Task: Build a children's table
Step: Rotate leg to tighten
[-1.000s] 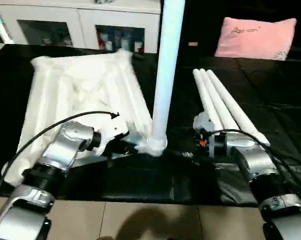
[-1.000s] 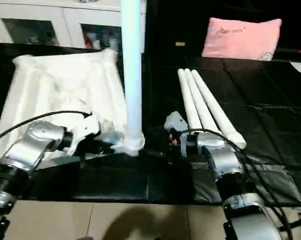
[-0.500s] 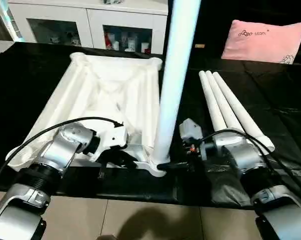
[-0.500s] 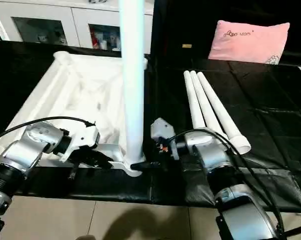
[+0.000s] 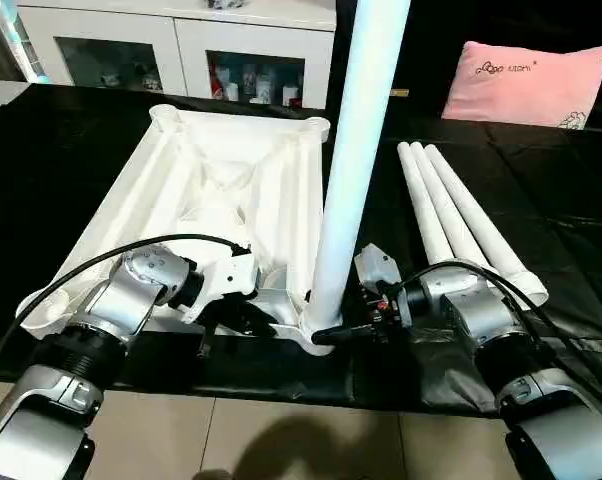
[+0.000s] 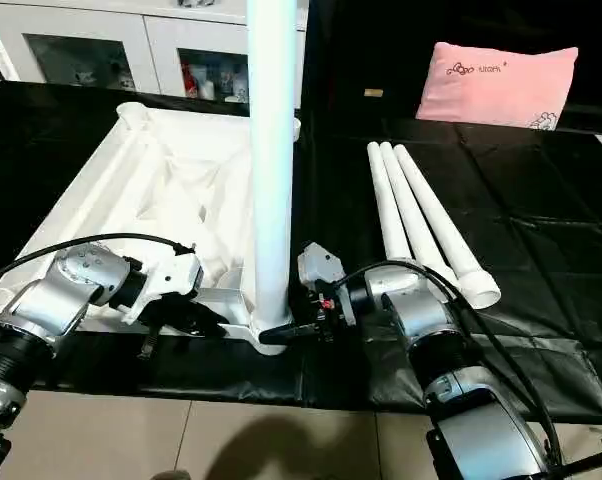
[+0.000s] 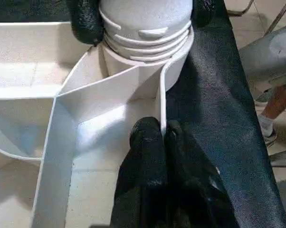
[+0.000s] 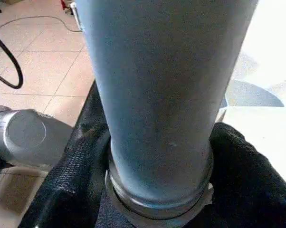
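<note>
The white table top [image 5: 221, 190] lies upside down on the black cloth, ribbed underside up. One white leg [image 5: 356, 150] stands upright in the near right corner socket [image 5: 316, 335]. My right gripper [image 5: 331, 333] is shut on this leg's base, with a black finger [image 8: 71, 185] on each side of the tube [image 8: 162, 95]. My left gripper [image 7: 163, 133] is shut on the table top's thin rim wall just beside that socket [image 7: 143, 52]. Three more legs [image 5: 461, 215] lie side by side on the cloth to the right.
A pink pillow [image 5: 526, 85] rests at the back right. A white cabinet with glass doors [image 5: 181, 50] stands behind the cloth. The black cloth's front edge [image 5: 281, 385] meets tiled floor right below my forearms.
The camera has moved, so the whole picture has shifted. My right gripper has come in closer around the leg's base. The left gripper stays on the rim.
</note>
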Controlling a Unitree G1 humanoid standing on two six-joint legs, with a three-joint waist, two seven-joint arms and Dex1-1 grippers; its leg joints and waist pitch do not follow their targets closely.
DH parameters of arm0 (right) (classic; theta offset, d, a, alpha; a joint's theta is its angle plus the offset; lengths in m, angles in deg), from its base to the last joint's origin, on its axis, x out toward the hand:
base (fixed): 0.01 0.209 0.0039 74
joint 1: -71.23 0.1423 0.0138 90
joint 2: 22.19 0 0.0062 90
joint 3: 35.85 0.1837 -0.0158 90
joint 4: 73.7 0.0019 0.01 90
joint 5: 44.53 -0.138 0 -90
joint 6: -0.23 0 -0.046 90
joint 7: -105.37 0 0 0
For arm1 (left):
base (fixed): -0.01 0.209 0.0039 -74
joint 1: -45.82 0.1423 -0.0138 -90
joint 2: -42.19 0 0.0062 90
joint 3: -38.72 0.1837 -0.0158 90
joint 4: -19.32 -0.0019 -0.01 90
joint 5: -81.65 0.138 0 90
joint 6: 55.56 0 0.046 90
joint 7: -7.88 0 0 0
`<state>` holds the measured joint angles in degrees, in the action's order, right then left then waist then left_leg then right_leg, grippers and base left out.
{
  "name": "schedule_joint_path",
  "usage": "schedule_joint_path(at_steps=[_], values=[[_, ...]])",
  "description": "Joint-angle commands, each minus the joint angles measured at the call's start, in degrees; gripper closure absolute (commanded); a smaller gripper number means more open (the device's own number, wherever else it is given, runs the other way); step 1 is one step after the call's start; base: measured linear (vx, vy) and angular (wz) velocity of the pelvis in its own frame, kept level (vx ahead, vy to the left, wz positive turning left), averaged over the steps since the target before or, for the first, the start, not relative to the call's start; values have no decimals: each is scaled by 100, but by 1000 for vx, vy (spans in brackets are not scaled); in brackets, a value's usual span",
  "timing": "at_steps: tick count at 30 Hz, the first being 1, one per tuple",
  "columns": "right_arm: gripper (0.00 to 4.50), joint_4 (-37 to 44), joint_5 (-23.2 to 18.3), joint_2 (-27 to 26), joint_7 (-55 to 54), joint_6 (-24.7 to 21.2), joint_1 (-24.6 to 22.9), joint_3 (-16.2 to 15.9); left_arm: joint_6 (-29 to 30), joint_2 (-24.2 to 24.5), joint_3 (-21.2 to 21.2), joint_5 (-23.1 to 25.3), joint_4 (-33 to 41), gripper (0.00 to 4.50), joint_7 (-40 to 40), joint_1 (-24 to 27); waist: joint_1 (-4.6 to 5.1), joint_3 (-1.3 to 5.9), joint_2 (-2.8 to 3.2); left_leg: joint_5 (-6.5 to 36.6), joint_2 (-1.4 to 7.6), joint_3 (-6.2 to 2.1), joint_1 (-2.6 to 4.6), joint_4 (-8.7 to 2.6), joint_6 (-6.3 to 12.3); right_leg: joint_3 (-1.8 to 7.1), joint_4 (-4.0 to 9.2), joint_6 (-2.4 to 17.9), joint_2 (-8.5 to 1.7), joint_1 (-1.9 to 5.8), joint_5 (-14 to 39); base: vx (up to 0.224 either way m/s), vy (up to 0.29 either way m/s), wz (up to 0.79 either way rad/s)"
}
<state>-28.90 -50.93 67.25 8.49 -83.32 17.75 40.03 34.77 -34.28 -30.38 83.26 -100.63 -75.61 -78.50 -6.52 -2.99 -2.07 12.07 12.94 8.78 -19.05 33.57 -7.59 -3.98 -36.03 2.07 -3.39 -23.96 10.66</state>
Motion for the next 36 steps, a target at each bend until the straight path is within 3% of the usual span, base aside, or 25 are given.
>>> schedule_joint_path(at_steps=[1, 2, 5, 9, 13, 14, 17, 18, 19, 22, 24, 25, 26, 32, 33, 34, 36], values=[[170, -11, -31, 66, 173, -16, 37, -28, -82, -28, 260, 115, 9, 450, -215, 3, 28, 389, 42, 436, 27, 108, -73, -348, 357, 276, 337, 1349, -381, 418, 411, 0, 0, 0], [173, 4, -34, 56, 205, -38, 5, -27, -51, -34, 254, 112, 10, 450, -191, 8, 24, 393, 69, 428, 25, 106, -70, -345, 353, 277, 333, 1358, -380, 415, 387, 0, 0, 0], [178, 24, -43, 44, 237, -68, -28, -29, -11, -43, 242, 101, 13, 450, -164, 17, 23, 394, 54, 430, 26, 110, -70, -342, 360, 275, 332, 1372, -377, 417, 347, 0, 0, 0], [180, 142, -106, -8, 169, -216, -159, -4, 187, -103, 169, 81, 47, 450, 42, 67, 28, 388, 98, 533, 29, 109, -56, -349, 320, 274, 350, 1398, -370, 412, 365, 0, 0, 0], [180, 233, -64, -222, -562, -443, -325, 105, 808, -380, -71, -18, 128, 450, 667, 104, 32, 370, 103, 651, 34, 106, -41, -366, 224, 275, 373, 1370, -378, 405, 550, 0, 0, 0], [180, 110, 98, -456, -1362, -549, -351, 174, 1203, -608, -295, -105, 135, 450, 1172, 64, 56, 336, 95, 894, 8, 94, -43, -386, 154, 274, 439, 1229, -387, 412, 1119, 0, 0, 0], [180, -2, 175, -628, -1898, -687, -338, 242, 1460, -752, -438, -129, 141, 450, 1537, 28, 126, 298, 79, 1114, -22, 74, -26, -419, 27, 269, 535, 939, -393, 398, 1972, 0, 0, 0], [180, -288, 140, -1070, -3025, -1020, -216, 507, 2059, -1103, -766, -200, 214, 450, 2316, -64, 195, 303, 56, 1097, -36, 63, -61, -422, -13, 267, 535, 798, -390, 429, 2241, 0, 0, 0], [180, -326, 114, -1195, -3296, -1125, -190, 586, 2232, -1205, -856, -201, 261, 450, 2537, -83, 210, 292, 62, 1107, -41, 54, -71, -428, -40, 256, 548, 745, -394, 421, 2375, 0, 0, 0], [180, -568, 156, -1584, -4150, -1201, -5, 720, 2567, -1537, -1019, -81, 354, 450, 3233, -121, 315, 303, 37, 1141, -90, 36, -39, -397, 18, 230, 657, 467, -395, 377, 2961, 0, 0, 0], [181, -717, 178, -1844, -4592, -1259, 162, 778, 2824, -1765, -1067, 9, 459, 450, 3631, -122, 326, 311, 42, 1108, -80, 57, -14, -382, 131, 249, 659, 519, -382, 334, 2817, 0, 0, 0], [181, -723, 180, -1866, -4614, -1264, 176, 779, 2837, -1785, -1073, 17, 460, 450, 3671, -127, 352, 315, 51, 1019, -73, 45, -51, -401, 135, 241, 622, 599, -367, 358, 2607, 0, 0, 0], [181, -767, 203, -2054, -4812, -1316, 284, 794, 2963, -1958, -1119, 86, 468, 450, 4025, -171, 360, 322, 63, 968, -62, 50, -55, -403, 144, 246, 600, 654, -358, 358, 2366, 0, 0, 0], [181, -767, 203, -2054, -4812, -1316, 284, 794, 2963, -1958, -1119, 86, 468, 450, 4025, -171, 359, 368, 76, 627, -65, 69, -82, -385, 331, 267, 483, 1084, -349, 422, 1109, 0, 0, 0], [181, -767, 203, -2054, -4812, -1316, 284, 794, 2963, -1958, -1119, 86, 468, 450, 4025, -171, 358, 365, 77, 618, -65, 72, -80, -386, 342, 267, 486, 1099, -348, 419, 1078, 0, 0, 0], [146, -772, 269, -2136, -4891, -1337, 339, 744, 2987, -2041, -1152, 96, 411, 450, 4183, -231, 367, 357, 36, 639, -59, 81, -78, -389, 351, 265, 496, 1111, -350, 417, 1109, 0, 0, 0], [125, -712, 368, -2123, -5013, -1262, 351, 768, 2966, -2059, -1130, 151, 305, 450, 4279, -324, 359, 335, 48, 746, -66, 83, -67, -398, 324, 262, 527, 1051, -358, 401, 1414, 0, 0, 0]])
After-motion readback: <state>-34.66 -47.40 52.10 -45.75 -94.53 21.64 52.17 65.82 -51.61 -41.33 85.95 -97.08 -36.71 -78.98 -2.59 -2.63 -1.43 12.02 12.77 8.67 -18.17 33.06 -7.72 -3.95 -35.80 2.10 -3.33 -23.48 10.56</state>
